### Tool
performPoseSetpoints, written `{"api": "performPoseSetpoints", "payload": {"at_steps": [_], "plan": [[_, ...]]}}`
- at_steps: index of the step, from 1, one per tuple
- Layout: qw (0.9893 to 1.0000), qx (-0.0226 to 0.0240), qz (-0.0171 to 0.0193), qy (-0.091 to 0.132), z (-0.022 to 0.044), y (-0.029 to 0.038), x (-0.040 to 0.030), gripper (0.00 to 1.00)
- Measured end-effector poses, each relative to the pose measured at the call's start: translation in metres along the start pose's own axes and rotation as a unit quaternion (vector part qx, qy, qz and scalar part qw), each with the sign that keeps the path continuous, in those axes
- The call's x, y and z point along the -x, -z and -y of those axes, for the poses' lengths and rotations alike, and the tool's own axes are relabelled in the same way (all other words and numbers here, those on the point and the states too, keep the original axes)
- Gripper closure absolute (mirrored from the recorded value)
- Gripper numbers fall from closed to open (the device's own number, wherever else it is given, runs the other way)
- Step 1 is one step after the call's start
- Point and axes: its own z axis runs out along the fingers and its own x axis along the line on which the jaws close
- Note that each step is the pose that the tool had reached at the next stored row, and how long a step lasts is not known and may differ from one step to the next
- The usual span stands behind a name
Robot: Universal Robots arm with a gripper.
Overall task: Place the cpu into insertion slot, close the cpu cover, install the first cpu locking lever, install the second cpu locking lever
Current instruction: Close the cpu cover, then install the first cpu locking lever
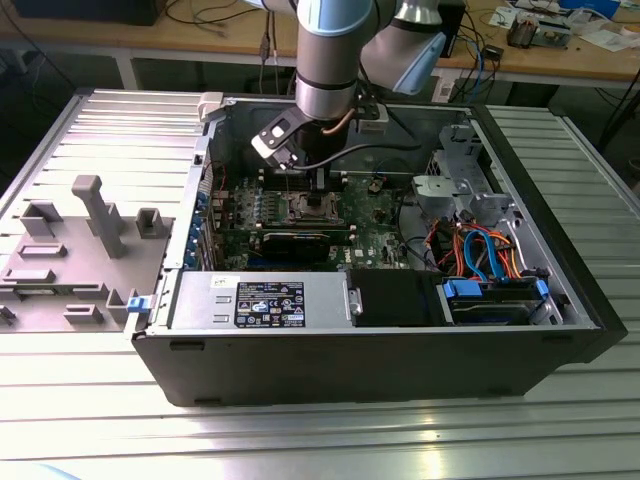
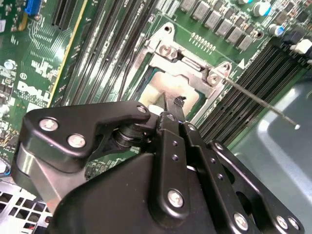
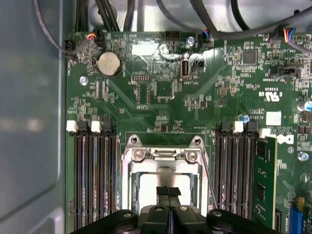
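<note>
The insertion slot (image 1: 303, 208) sits mid-motherboard inside the open computer case. In both wrist views the silver cpu (image 3: 146, 187) (image 2: 156, 92) lies in it, framed by the metal cpu cover (image 3: 161, 156) (image 2: 187, 63), which lies down over it. A thin wire locking lever (image 2: 258, 102) (image 3: 209, 178) sticks out from one corner of the socket, raised off the board. My gripper (image 3: 168, 191) (image 2: 174, 103) (image 1: 318, 180) hangs straight over the cpu's window, its two black fingers pressed together with nothing visible between them. I cannot tell if the tips touch the chip.
Black memory slots (image 3: 92, 175) flank the socket, with one module (image 3: 265, 180) fitted. A coin battery (image 3: 109, 63) lies further along the board. The grey case wall (image 3: 29, 122) is close. A power supply (image 1: 260, 300), cabled drive cage (image 1: 495, 290) and grey plastic shroud (image 1: 70, 250) surround the work area.
</note>
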Motion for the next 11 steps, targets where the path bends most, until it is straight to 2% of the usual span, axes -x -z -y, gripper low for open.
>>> {"api": "performPoseSetpoints", "payload": {"at_steps": [11], "plan": [[1.0,0.0,0.0,0.0,-0.0013,0.0001,-0.0001,0.89]]}}
